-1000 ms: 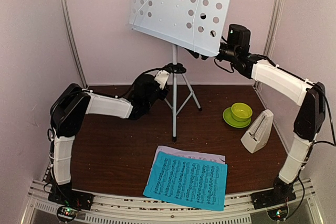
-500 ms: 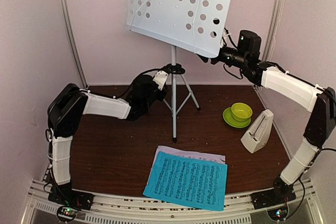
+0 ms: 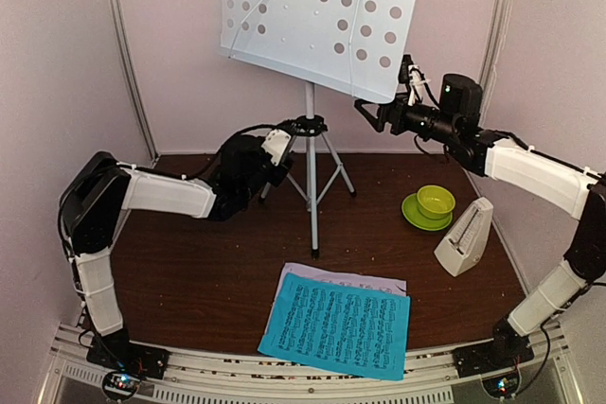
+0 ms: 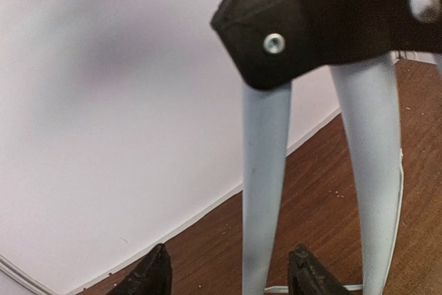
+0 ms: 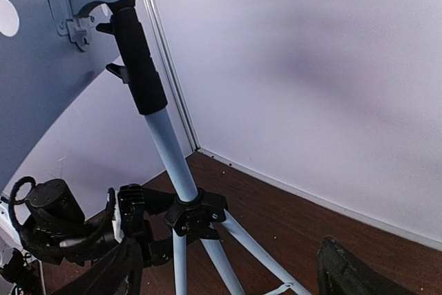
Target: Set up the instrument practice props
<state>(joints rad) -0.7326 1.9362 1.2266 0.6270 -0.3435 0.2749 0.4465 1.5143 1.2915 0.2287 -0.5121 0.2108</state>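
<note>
A: Stand desk [image 3: 312,16] is up on its tripod legs [image 3: 311,186] at the rear of the counter [image 3: 189,253]. Left tool [image 4: 233,278] is parted with a leg between its fingers, not clamped. Right tool [image 3: 371,113] is wide and empty, just beside the desk's lower corner.
B: Back both straight out, no nudging.
A: Agreed. Dark wood counter, crumb-speckled. Plain pale walls.

Sheets [image 3: 336,324] lie before the stand [image 3: 311,177], metronome [image 3: 464,238] right.

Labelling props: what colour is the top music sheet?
Cyan with black notation. The sheet shows best in the top external view.
</note>
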